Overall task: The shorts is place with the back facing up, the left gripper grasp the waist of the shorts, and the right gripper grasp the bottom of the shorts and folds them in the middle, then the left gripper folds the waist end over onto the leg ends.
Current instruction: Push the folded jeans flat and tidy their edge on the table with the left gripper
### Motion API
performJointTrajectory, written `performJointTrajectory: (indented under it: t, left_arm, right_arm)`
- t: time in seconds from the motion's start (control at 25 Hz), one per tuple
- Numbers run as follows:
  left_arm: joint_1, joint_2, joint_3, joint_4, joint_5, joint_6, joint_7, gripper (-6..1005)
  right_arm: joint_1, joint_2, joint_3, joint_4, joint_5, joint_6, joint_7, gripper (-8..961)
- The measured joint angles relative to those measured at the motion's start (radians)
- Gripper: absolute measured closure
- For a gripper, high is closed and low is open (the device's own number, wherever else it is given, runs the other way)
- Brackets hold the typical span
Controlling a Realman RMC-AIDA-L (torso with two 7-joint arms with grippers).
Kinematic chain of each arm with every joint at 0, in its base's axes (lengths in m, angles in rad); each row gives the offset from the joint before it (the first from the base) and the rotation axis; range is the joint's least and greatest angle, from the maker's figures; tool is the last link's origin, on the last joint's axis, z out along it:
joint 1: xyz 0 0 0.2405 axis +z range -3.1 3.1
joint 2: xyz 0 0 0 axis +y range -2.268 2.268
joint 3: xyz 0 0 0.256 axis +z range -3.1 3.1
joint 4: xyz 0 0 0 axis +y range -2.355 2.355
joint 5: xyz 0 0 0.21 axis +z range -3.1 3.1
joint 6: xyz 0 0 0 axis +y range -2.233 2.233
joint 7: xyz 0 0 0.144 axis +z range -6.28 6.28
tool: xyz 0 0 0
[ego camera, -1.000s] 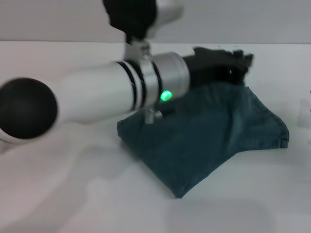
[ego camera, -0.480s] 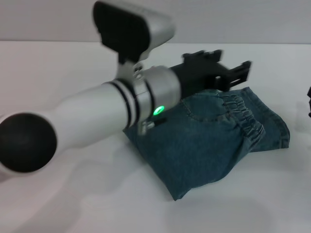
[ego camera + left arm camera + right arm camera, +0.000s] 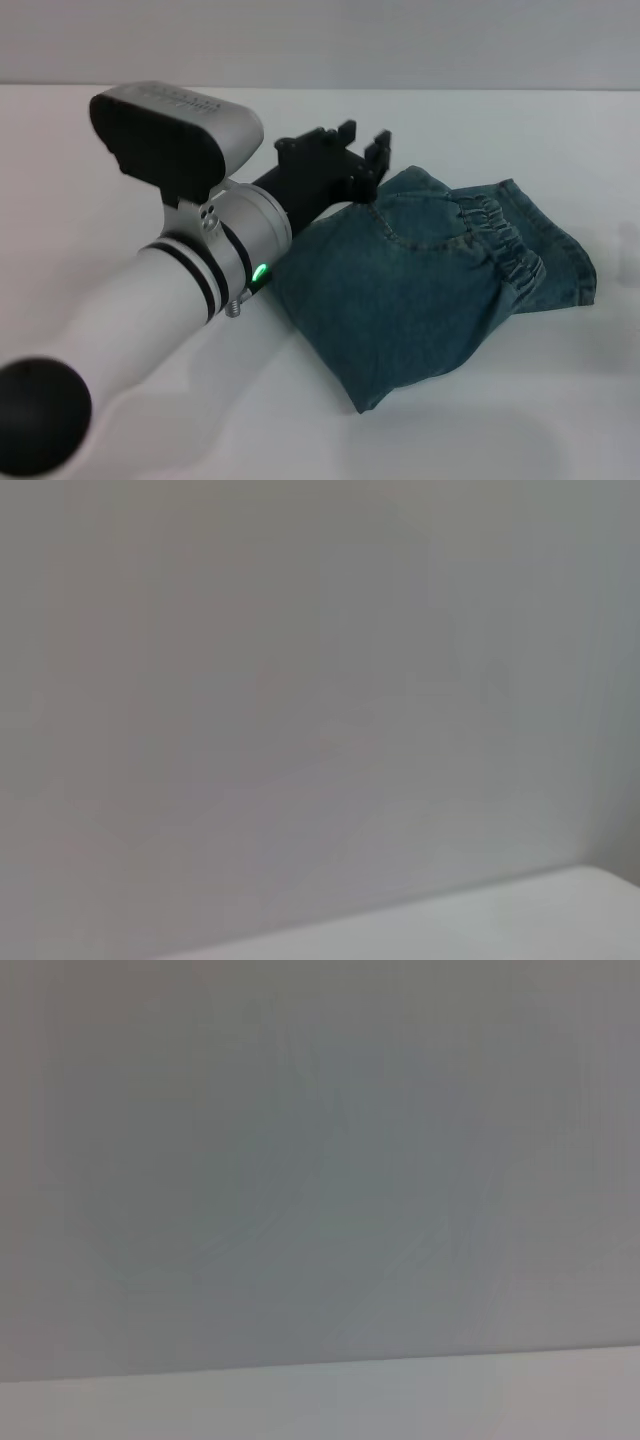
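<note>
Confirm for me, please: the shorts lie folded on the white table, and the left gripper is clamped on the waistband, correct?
Not quite. In the head view the left gripper is open and clear of the shorts, holding nothing; the waist lies free on top of the fold. The shorts do lie folded on the white table.

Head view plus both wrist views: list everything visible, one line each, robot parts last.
shorts: one, blue-green denim, folded, lying on the table right of centre in the head view
waist: one, gathered elastic band, on top of the fold toward the right side of the shorts
table: one, white, under everything; its edge also shows in both wrist views
wall: one, grey, behind the table; fills most of both wrist views
left hand: one, black, fingers apart and holding nothing, at the far left edge of the shorts
left arm: one, white with black bands and a green light
right hand: not in view
</note>
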Motion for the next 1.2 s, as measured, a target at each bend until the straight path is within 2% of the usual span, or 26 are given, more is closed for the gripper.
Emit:
performJointTrajectory:
  t: [0.04, 0.12, 0.16, 0.2, 0.24, 0.28, 0.36, 0.56, 0.6, 0.68, 0.84, 0.92, 1.04, 1.2]
  left_arm:
    - [0.021, 0.0, 0.035, 0.014, 0.0, 0.082, 0.005, 457]
    - [0.021, 0.0, 0.035, 0.014, 0.0, 0.082, 0.005, 520]
    - [0.042, 0.0, 0.145, 0.046, 0.053, 0.342, -0.013, 551]
    - [0.042, 0.0, 0.145, 0.046, 0.053, 0.342, -0.013, 581]
    - [0.037, -0.001, 0.204, 0.075, 0.106, 0.466, -0.048, 611]
    - [0.03, -0.001, 0.251, 0.114, 0.175, 0.579, -0.148, 642]
    - [0.027, -0.001, 0.275, 0.155, 0.229, 0.657, -0.247, 702]
    - [-0.018, -0.008, 0.375, 0.4, 0.422, 1.034, -0.653, 1000]
    - [-0.037, -0.011, 0.396, 0.464, 0.457, 1.115, -0.72, 999]
    - [-0.068, -0.009, 0.428, 0.534, 0.487, 1.186, -0.775, 998]
    - [-0.081, -0.006, 0.441, 0.549, 0.49, 1.198, -0.797, 996]
    - [-0.101, -0.006, 0.489, 0.623, 0.492, 1.138, -0.84, 994]
    - [-0.104, -0.006, 0.529, 0.637, 0.492, 1.078, -0.842, 992]
    - [-0.105, -0.004, 0.556, 0.636, 0.493, 1.021, -0.842, 990]
  right_arm:
    - [0.001, 0.0, -0.001, -0.001, 0.0, 0.001, -0.005, 954]
    - [0.002, 0.0, -0.005, -0.003, 0.001, 0.002, -0.017, 954]
    - [0.002, 0.0, -0.006, -0.005, 0.002, 0.003, -0.021, 954]
    - [0.002, 0.0, -0.006, -0.006, 0.002, 0.003, -0.024, 954]
    - [0.002, 0.0, -0.007, -0.007, 0.002, 0.003, -0.025, 954]
    - [0.002, 0.0, -0.008, -0.008, 0.002, 0.003, -0.025, 954]
    - [0.001, 0.0, -0.009, -0.012, 0.002, 0.004, -0.025, 954]
    - [-0.002, 0.0, -0.008, -0.019, 0.001, 0.011, -0.026, 954]
    - [-0.002, 0.0, -0.008, -0.021, 0.0, 0.011, -0.026, 954]
    - [-0.006, 0.0, -0.008, -0.023, -0.001, 0.015, -0.027, 954]
    - [-0.027, 0.004, -0.004, -0.03, 0.017, 0.06, -0.09, 954]
    - [-0.038, 0.007, -0.009, -0.045, 0.069, 0.102, -0.153, 954]
    - [-0.041, 0.006, -0.012, -0.081, 0.132, 0.154, -0.196, 954]
    - [-0.041, 0.004, -0.011, -0.103, 0.141, 0.168, -0.198, 954]
